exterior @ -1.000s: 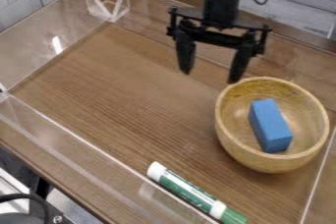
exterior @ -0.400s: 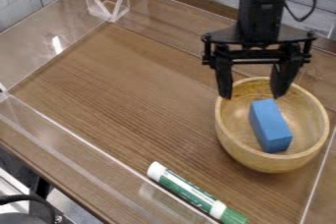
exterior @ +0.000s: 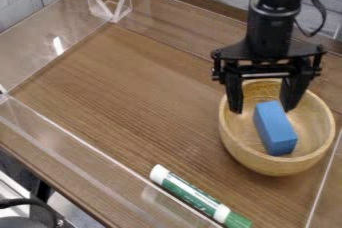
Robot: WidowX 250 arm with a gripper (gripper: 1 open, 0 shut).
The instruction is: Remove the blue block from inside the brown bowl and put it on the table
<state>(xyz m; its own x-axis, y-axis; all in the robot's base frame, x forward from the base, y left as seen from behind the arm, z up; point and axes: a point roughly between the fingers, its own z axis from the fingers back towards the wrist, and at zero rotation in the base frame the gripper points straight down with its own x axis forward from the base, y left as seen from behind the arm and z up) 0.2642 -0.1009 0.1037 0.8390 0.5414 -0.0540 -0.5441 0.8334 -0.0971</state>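
Note:
The blue block [exterior: 275,129] lies inside the brown bowl [exterior: 238,141], which sits at the right side of the table [exterior: 120,92]. My gripper [exterior: 265,98] hangs open above the far half of the bowl, pointing straight down. Its two black fingers [exterior: 237,94] straddle the space just beyond the block's far end and hold nothing. The right finger partly hides the bowl's far inner wall.
A white-and-green marker [exterior: 195,195] lies near the front edge of the table. Clear acrylic walls [exterior: 54,42] run along the table's edges, with a folded clear piece [exterior: 107,6] at the back left corner. Cables hang behind the arm at the top right.
The gripper has moved right and slightly down, from over bare table left of the bowl to above the bowl, and it has rolled somewhat. It stays open. The block has not moved.

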